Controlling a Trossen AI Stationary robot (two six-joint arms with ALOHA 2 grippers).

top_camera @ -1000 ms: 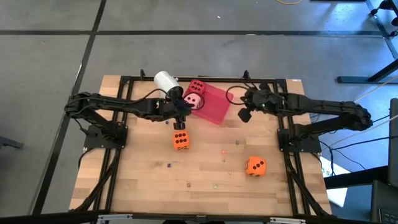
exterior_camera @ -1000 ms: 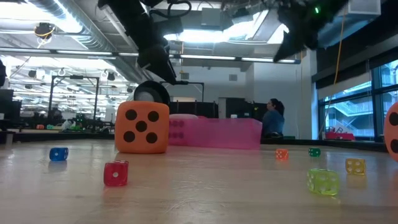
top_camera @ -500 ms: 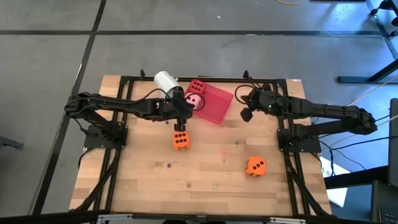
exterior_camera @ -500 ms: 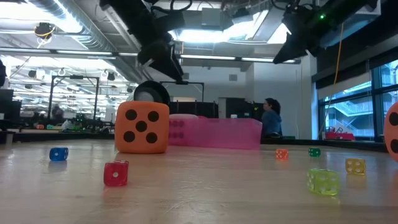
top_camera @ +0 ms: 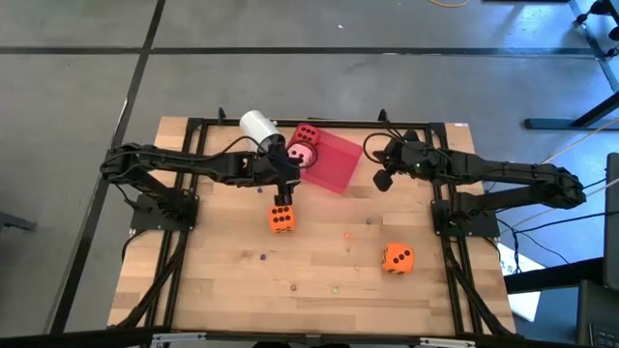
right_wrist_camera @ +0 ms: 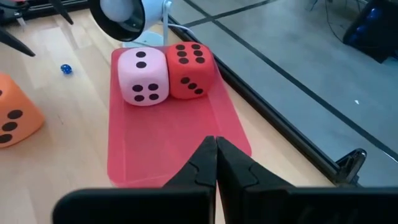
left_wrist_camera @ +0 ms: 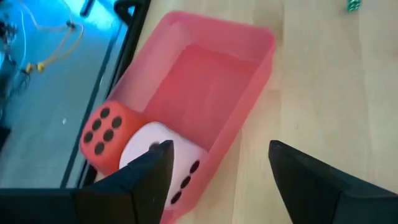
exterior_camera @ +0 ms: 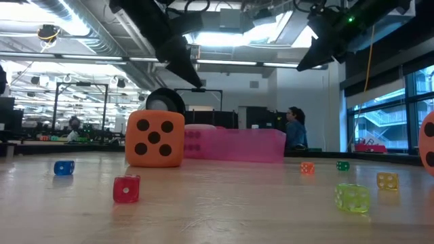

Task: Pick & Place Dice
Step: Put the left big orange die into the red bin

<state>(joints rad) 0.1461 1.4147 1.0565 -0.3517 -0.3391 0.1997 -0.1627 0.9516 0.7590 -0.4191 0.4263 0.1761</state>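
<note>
Pale wooden planks carry a translucent pink tray [top_camera: 327,160] holding the pink die [right_wrist_camera: 143,76] and red die [right_wrist_camera: 191,68] side by side. Left gripper [left_wrist_camera: 217,171], fingers apart, hovers above the tray's edge near one orange die [top_camera: 281,217]; the other orange die [top_camera: 397,258] sits well apart. Right gripper [right_wrist_camera: 216,152] hovers pinched together.

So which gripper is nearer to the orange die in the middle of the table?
Left. The left gripper hangs well above the table near the orange die, jaws open. The right gripper, shut, is far off, beyond the tray.
</note>
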